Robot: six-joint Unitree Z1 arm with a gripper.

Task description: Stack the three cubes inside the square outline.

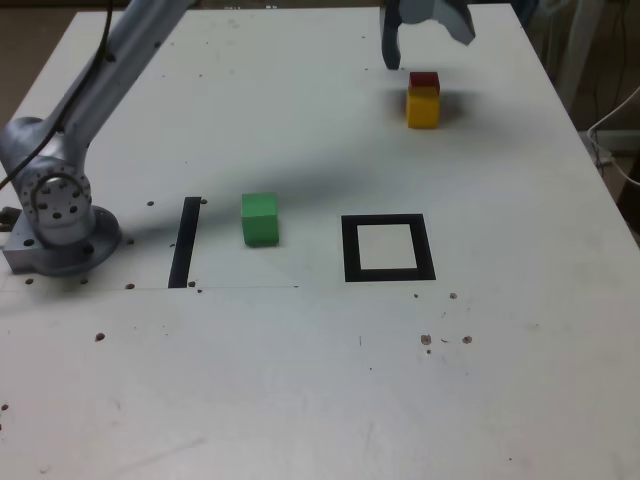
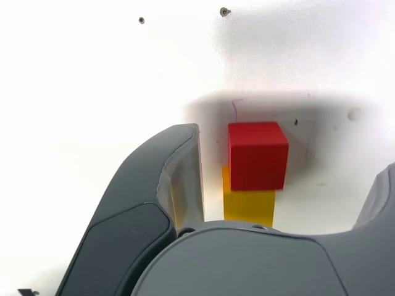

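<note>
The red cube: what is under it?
The red cube sits on the white table, right behind the yellow cube, outside the black square outline. The yellow cube's top face is bare.

My arm (image 1: 120, 50) reaches from its base (image 1: 55, 215) at the exterior view's left diagonally up and across to the far side. My end effector (image 1: 425, 40) hangs pointing downward, jaws spread wide, gripping nothing.
</note>
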